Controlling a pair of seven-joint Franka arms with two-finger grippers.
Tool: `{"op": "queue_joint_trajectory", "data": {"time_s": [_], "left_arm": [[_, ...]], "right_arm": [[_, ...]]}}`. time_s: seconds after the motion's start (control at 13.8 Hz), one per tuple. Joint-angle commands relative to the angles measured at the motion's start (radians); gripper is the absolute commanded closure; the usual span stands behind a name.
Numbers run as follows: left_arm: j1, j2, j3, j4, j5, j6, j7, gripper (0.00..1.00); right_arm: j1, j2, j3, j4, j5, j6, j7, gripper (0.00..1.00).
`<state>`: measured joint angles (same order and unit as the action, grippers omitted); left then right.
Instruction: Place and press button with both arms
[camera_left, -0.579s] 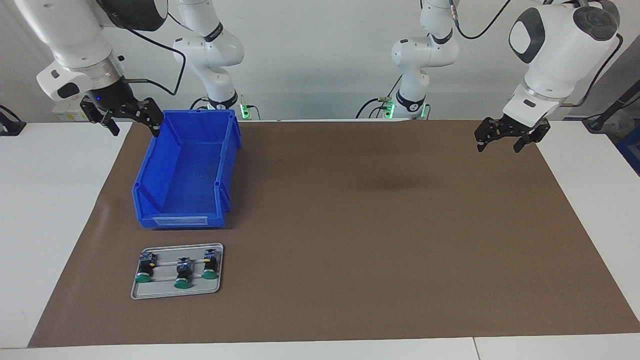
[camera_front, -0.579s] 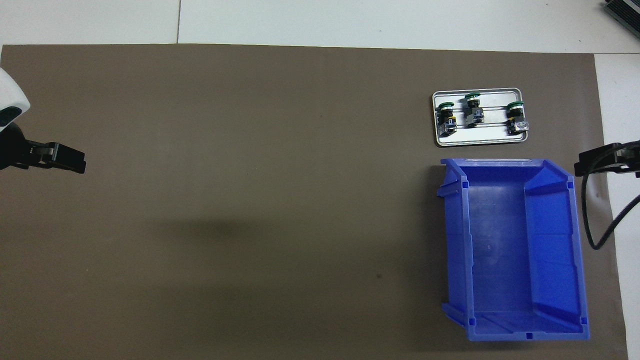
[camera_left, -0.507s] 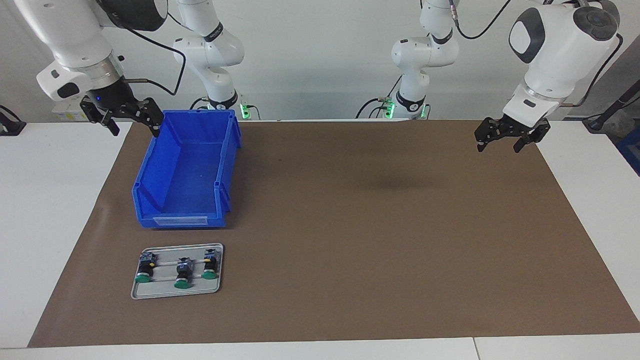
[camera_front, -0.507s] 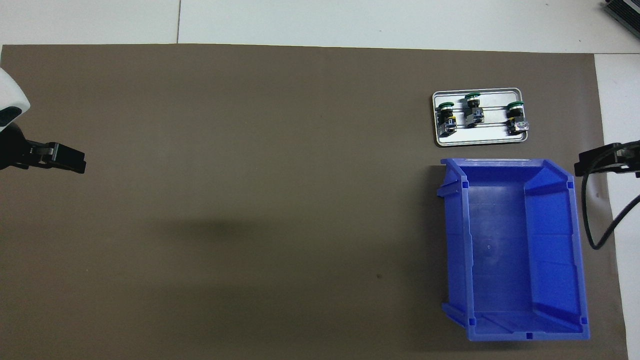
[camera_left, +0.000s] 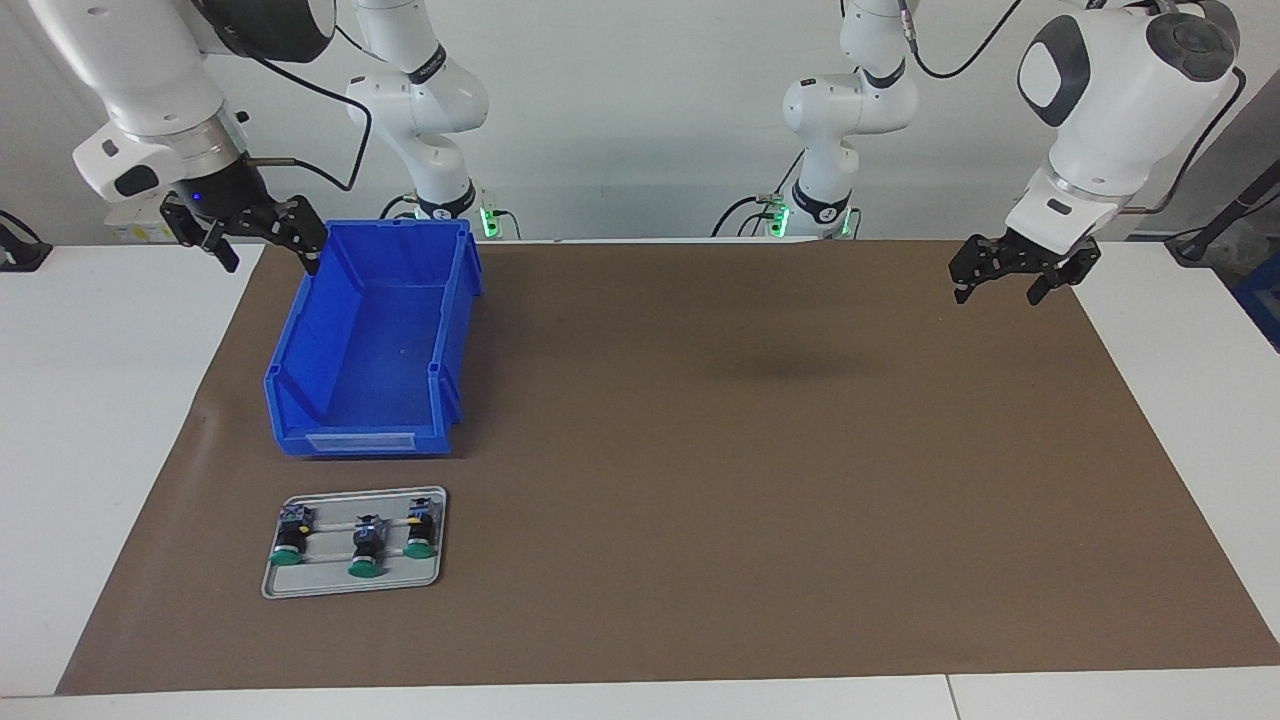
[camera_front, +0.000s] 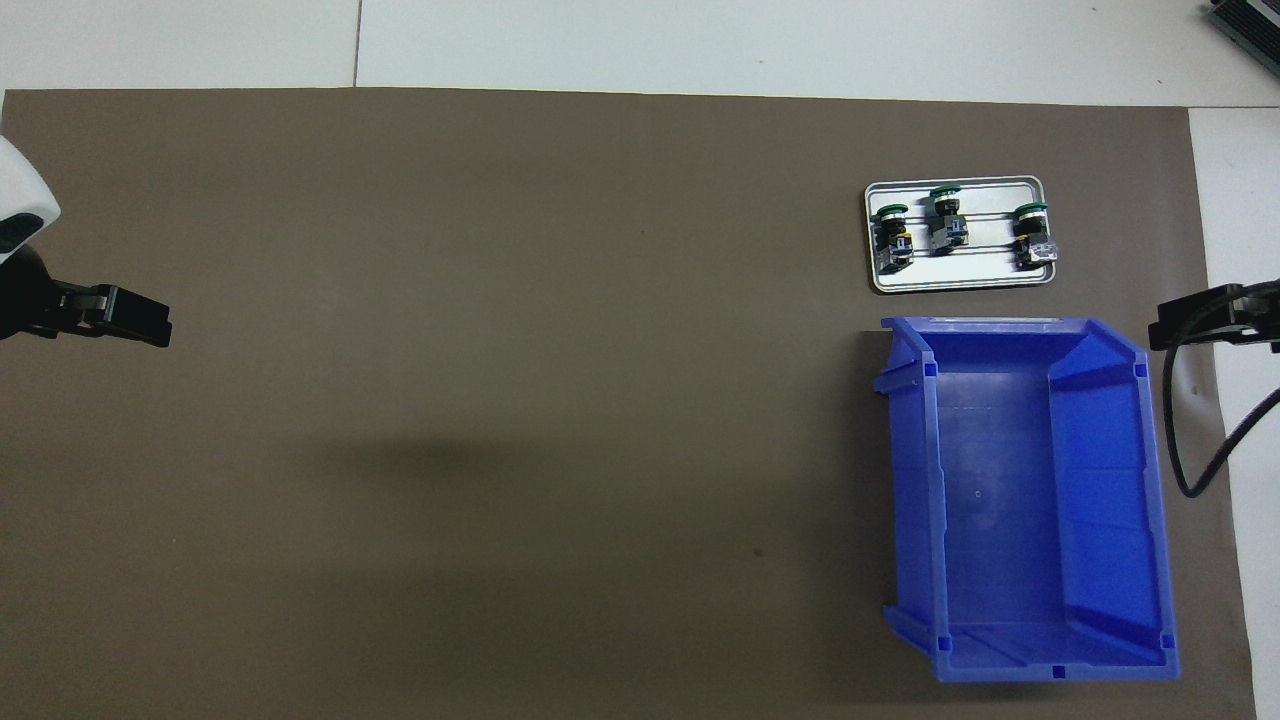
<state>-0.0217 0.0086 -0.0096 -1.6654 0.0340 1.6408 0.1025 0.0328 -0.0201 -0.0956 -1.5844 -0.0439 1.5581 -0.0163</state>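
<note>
— Hanging over the mat's edge at its own end of the table, the left gripper (camera_left: 1012, 281) has its fingers spread apart and holds nothing; the overhead view shows it (camera_front: 130, 322) coming in from the side above bare brown mat (camera_left: 760, 480).

— And the right gripper?

— The right gripper (camera_left: 262, 243) is up in the air just beside the rim of the blue bin (camera_left: 372, 345), at the end away from the robots, its fingers spread wide and empty. From overhead only its tip (camera_front: 1190, 325) shows at the picture's edge, with a black cable (camera_front: 1195, 470) looping down from it.

— Where are the buttons?

— Three of them lie on their sides in a row on a small grey tray (camera_left: 300, 585), green caps pointing away from the robots. The middle button (camera_left: 366, 550) sits between the other two (camera_left: 289, 542) (camera_left: 420, 535). The tray lies on the mat toward the right arm's end of the table, farther from the robots than the bin and just beside its low open front. Both grippers are well apart from the tray.

— What's in the bin?

— Only its blue floor shows.
</note>
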Motion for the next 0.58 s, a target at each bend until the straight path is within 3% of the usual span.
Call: {"op": "queue_joint_trajectory", "data": {"time_s": [0.0,0.14,0.51], "left_arm": [[0.003,-0.027,-0.004,-0.033,0.018,0.016,-0.006,0.0],[0.003,-0.029,-0.004,-0.033,0.018,0.016,-0.004,0.0],[0.003,-0.027,-0.004,-0.033,0.018,0.016,-0.004,0.0]], "right_arm": [[-0.019,-0.006,0.01,-0.032,-0.002,0.097,-0.013,0.0],[-0.019,0.037,0.01,-0.06,-0.002,0.236,-0.016,0.0],[-0.01,0.374,0.011,0.016,0.035,0.581,-0.014,0.0]]}}
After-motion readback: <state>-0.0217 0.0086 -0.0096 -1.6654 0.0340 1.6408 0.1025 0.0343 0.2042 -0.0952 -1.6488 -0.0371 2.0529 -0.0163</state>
